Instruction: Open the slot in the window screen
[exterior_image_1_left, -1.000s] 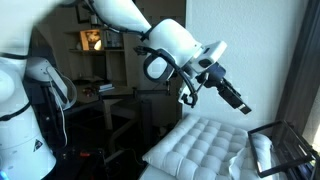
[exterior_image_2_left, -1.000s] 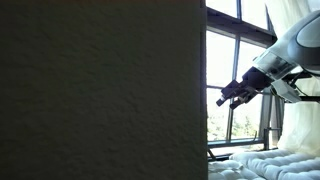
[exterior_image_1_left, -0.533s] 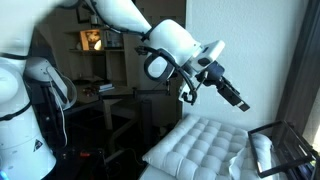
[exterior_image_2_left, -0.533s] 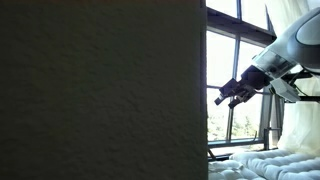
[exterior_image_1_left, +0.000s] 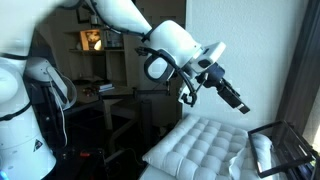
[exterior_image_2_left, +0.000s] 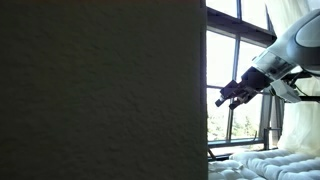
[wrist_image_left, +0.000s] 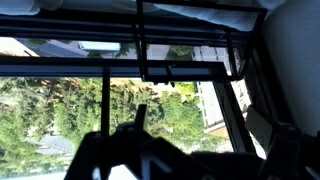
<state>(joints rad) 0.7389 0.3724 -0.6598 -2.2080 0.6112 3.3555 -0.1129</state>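
My gripper (exterior_image_1_left: 237, 99) hangs in the air above a white quilted cushion (exterior_image_1_left: 205, 140), held out towards the window. In an exterior view the gripper (exterior_image_2_left: 224, 98) stands a short way in front of the window panes (exterior_image_2_left: 232, 60), touching nothing. In the wrist view the gripper (wrist_image_left: 190, 165) shows as dark shapes at the bottom, jaws wide apart with nothing between them. Ahead is the window screen (wrist_image_left: 120, 110) with dark frame bars and green trees behind. A small dark fitting (wrist_image_left: 158, 75) sits on the horizontal bar; I cannot tell whether it is the slot.
A large dark panel (exterior_image_2_left: 100, 90) blocks most of an exterior view. A white wall (exterior_image_1_left: 245, 40) is behind the arm, a dark curtain (exterior_image_1_left: 300, 70) beside it. A black-framed window sash stands tilted by the cushion. Shelves and a second robot body (exterior_image_1_left: 20, 110) stand further back.
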